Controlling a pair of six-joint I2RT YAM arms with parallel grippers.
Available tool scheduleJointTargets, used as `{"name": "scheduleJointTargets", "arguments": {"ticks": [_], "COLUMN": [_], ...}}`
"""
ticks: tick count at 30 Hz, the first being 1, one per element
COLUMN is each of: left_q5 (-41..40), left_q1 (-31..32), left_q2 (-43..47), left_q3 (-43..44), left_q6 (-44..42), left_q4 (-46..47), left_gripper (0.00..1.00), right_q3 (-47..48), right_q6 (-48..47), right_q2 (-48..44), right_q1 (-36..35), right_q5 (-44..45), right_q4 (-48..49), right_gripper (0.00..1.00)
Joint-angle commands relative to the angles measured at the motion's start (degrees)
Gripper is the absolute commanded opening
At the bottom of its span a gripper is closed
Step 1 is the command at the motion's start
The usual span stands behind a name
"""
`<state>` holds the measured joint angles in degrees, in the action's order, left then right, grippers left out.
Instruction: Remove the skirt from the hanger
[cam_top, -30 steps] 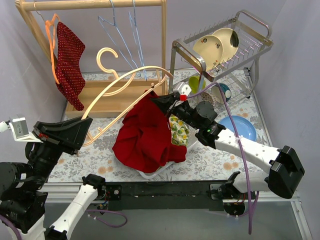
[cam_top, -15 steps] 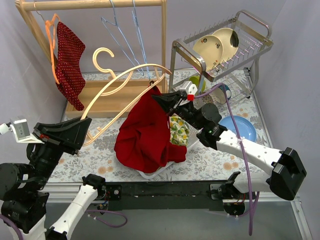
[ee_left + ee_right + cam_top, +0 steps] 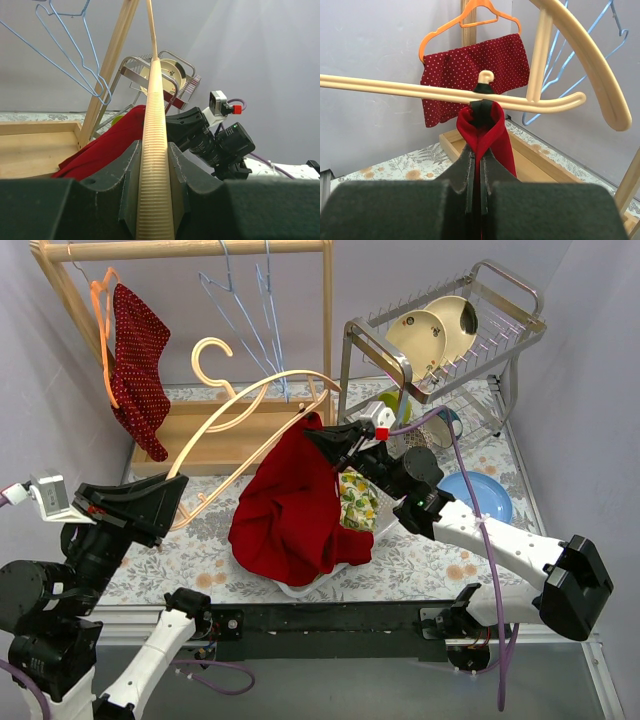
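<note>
A plain red skirt (image 3: 295,512) hangs by its black loop from a peg of a cream hanger (image 3: 250,405), its lower part resting in a white basket on the table. My left gripper (image 3: 172,490) is shut on the hanger's ribbed arm (image 3: 154,165) and holds it up over the table. My right gripper (image 3: 318,436) is shut on the skirt's waistband (image 3: 482,131) just below the black loop (image 3: 481,107). The loop is still hooked over the peg on the cream bar (image 3: 445,93).
A wooden rack (image 3: 190,250) at the back left carries a red dotted garment (image 3: 138,365) on an orange hanger and two blue wire hangers (image 3: 245,300). A dish rack (image 3: 450,335) with plates stands at the right, a blue plate (image 3: 478,493) beside it. A patterned cloth (image 3: 357,500) lies to the right of the skirt.
The right gripper lifted the skirt's waistband a little up over the last second, and the hanger rose with it. Since half a second ago almost nothing has moved.
</note>
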<state>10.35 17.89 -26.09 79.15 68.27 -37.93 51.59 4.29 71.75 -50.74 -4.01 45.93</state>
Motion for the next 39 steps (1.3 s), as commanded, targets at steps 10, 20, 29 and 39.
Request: {"name": "scheduleJointTargets", "arguments": {"ticks": [10, 20, 29, 39], "left_q5": [0.11, 1.34, 0.29, -0.24], "left_q1": [0.04, -0.05, -0.05, -0.05], "left_q2": [-0.11, 0.77, 0.60, 0.95], "left_q3": [2.06, 0.91, 1.35, 0.65], "left_q6": [2.74, 5.56, 4.59, 3.89], "left_q4": [-0.04, 2.25, -0.56, -1.36], "left_gripper": [0.00, 0.00, 0.00, 0.00], "right_q3": [1.14, 2.37, 2.99, 3.34], "right_q6": [2.21, 3.26, 3.53, 3.44], "right_q2": [-0.73, 0.32, -0.82, -1.26], "right_q1": [0.12, 0.12, 0.12, 0.12], "right_q5": [1.38, 0.93, 1.46, 1.37], "right_q4": [7.07, 6.89, 7.42, 7.24], "right_gripper": [0.01, 0.01, 0.01, 0.01]}}
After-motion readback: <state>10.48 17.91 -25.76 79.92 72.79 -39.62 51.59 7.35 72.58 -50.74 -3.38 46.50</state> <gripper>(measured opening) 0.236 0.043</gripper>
